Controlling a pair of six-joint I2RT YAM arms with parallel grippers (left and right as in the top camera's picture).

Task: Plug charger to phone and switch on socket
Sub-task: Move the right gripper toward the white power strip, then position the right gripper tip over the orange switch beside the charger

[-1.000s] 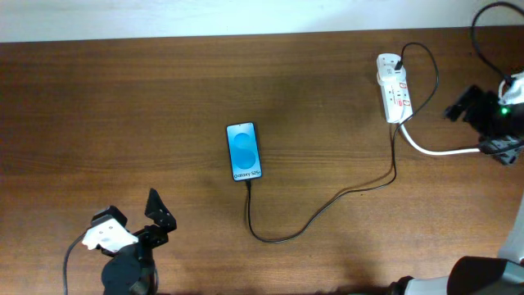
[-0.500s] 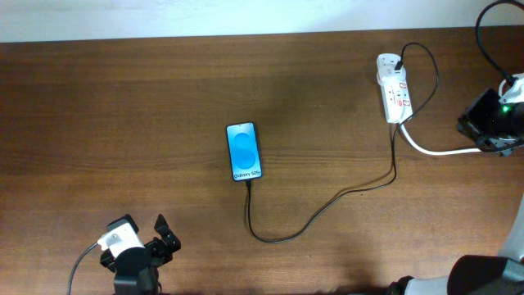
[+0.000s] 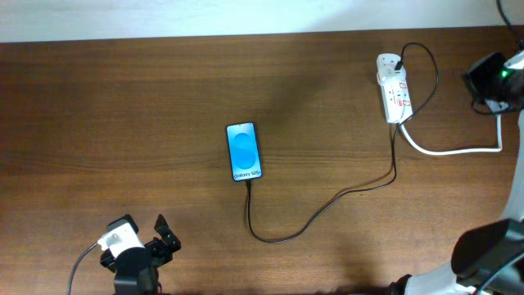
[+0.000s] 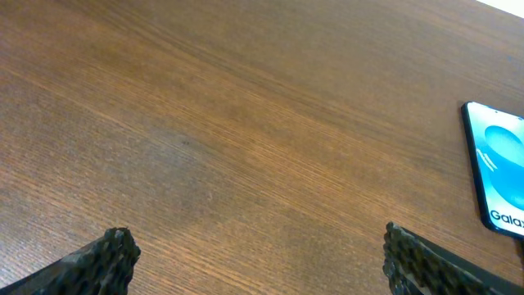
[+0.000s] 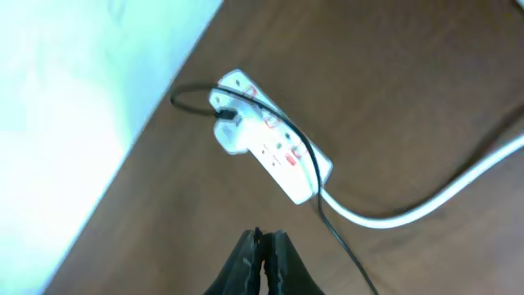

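The phone (image 3: pixel 244 152) lies flat mid-table, its blue screen lit; its edge also shows in the left wrist view (image 4: pixel 499 168). The thin black charger (image 3: pixel 327 205) runs from the phone's near end in a loop to a plug in the white socket (image 3: pixel 395 90) at the far right. My left gripper (image 3: pixel 164 233) stands open at the near left edge, nothing between its fingertips (image 4: pixel 115 254), well short of the phone. My right gripper (image 5: pixel 264 238) is shut and empty, hovering to the right of the socket (image 5: pixel 274 147), apart from it.
A thick white cord (image 3: pixel 446 151) leaves the socket's near end and runs right toward the right arm (image 3: pixel 485 78). The table's far edge meets a white wall (image 5: pixel 74 98) just behind the socket.
The right gripper went from open to shut and moved toward the far edge of the table. The left arm drew back toward the near edge, then stayed still.
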